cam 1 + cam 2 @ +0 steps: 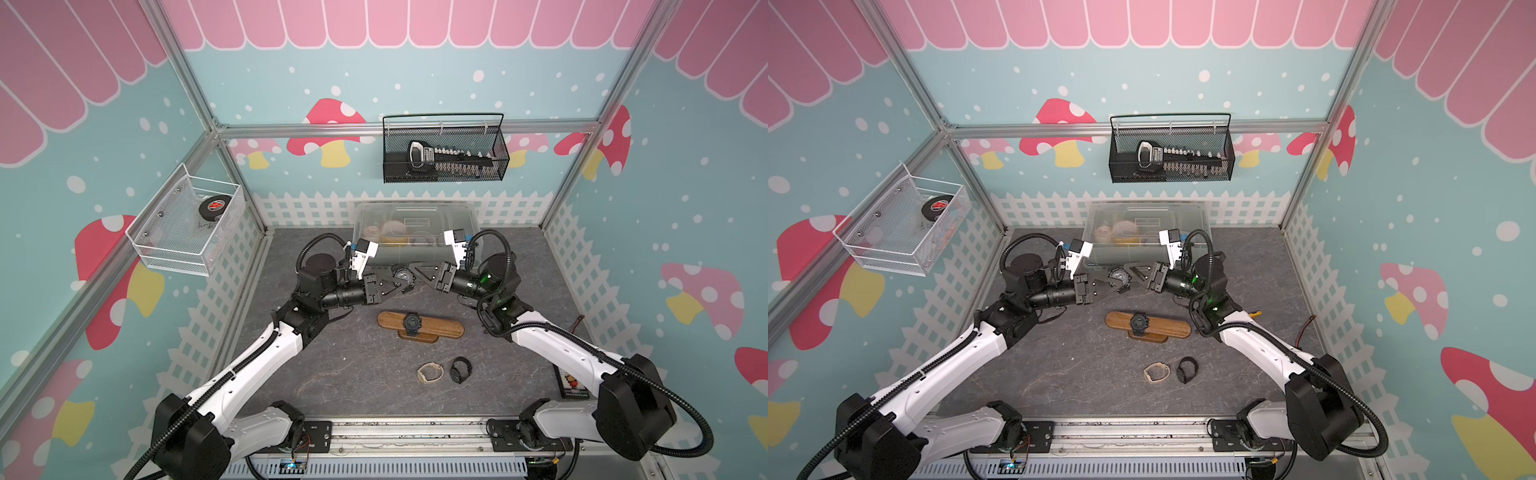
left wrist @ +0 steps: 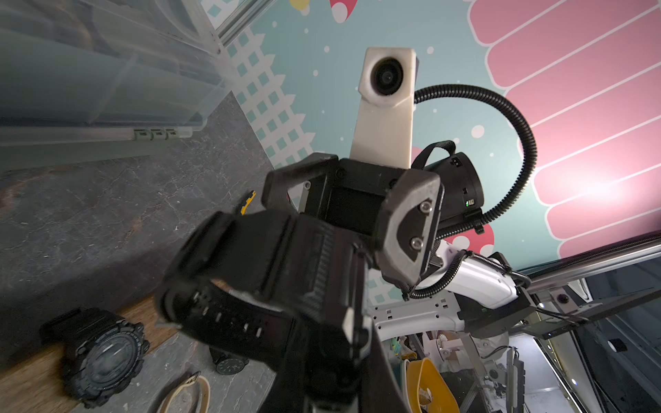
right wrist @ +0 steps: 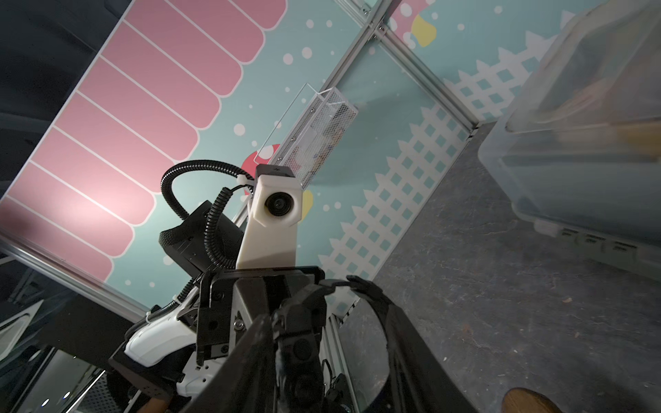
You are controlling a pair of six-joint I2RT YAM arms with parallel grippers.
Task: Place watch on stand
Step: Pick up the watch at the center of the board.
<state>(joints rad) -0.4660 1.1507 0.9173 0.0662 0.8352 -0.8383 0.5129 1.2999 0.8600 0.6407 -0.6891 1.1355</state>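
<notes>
A black watch (image 1: 402, 276) hangs in mid-air between both arms, above the table and behind the stand. My left gripper (image 1: 400, 286) is shut on it; in the left wrist view its dark fingers clamp the watch (image 2: 286, 257) by the case and strap. My right gripper (image 1: 412, 269) faces it, open, with its fingers (image 3: 404, 357) spread either side of the watch case (image 3: 300, 343) and a gap on one side. The stand (image 1: 440, 328), a long brown wooden bar on an oval base, lies on the table in front. Another black watch (image 1: 412, 323) is wrapped round its middle.
A beige watch (image 1: 430, 371) and a small black watch (image 1: 460, 369) lie in front of the stand. A clear plastic lidded box (image 1: 415, 216) stands at the back. A black wire basket (image 1: 444, 174) and a white mesh basket (image 1: 166, 245) hang on the walls.
</notes>
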